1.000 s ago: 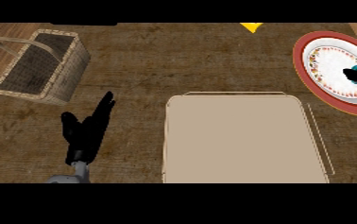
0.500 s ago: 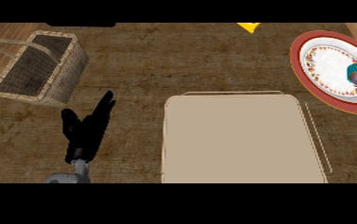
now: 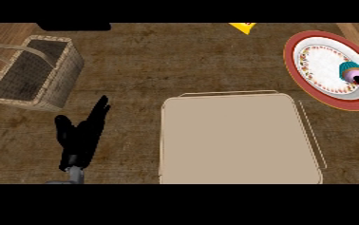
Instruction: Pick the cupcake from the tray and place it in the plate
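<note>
1. Brown wood-grain counter (image 3: 175, 62) fills the view, with a woven basket (image 3: 35, 72) at its far left and a small yellow object (image 3: 242, 27) at the far edge.
2. On the near middle sits the beige tray (image 3: 235, 138), its flat top bare.
3. At the far right lies the plate (image 3: 324, 70), red-rimmed with a patterned white centre, partly cut by the view's edge.
4. On the plate's right side, at the very border, is the cupcake (image 3: 347, 71), with a dark shape just against it that I cannot identify.
5. At lower left, the left robot hand (image 3: 80, 136) rests with fingers straight and pointing up, holding nothing, well apart from tray, plate and cupcake.
</note>
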### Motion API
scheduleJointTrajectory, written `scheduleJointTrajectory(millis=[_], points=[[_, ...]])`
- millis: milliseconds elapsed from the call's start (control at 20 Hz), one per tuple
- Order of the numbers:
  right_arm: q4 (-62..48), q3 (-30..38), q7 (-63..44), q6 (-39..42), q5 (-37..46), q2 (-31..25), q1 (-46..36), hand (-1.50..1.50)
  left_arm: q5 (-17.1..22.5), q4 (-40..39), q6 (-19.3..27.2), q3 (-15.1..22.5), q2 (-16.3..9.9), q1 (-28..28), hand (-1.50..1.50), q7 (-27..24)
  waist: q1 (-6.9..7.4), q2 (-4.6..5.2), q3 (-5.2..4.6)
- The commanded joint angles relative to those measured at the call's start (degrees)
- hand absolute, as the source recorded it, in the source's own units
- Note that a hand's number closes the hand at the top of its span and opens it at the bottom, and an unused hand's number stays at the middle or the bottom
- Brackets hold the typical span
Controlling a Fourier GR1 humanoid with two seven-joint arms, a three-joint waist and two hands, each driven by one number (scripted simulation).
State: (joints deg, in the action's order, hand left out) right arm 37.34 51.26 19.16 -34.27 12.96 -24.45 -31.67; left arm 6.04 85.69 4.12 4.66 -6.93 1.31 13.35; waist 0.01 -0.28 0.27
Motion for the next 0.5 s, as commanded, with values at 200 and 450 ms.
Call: scheduleJointTrajectory(millis=[200,450], points=[[17.45,-7.07,-4.64,7.03,-1.84,8.60,12.95,-1.50,-0.33,-5.48,-0.85,-0.96,1.00,0.96,0.00,-3.59,-0.92,0.01,-0.38],[31.83,-12.84,-11.33,5.27,1.74,14.77,21.99,-1.50,0.90,-4.28,-2.17,-1.67,0.54,1.18,0.00,-2.25,-0.74,0.07,-0.38]])
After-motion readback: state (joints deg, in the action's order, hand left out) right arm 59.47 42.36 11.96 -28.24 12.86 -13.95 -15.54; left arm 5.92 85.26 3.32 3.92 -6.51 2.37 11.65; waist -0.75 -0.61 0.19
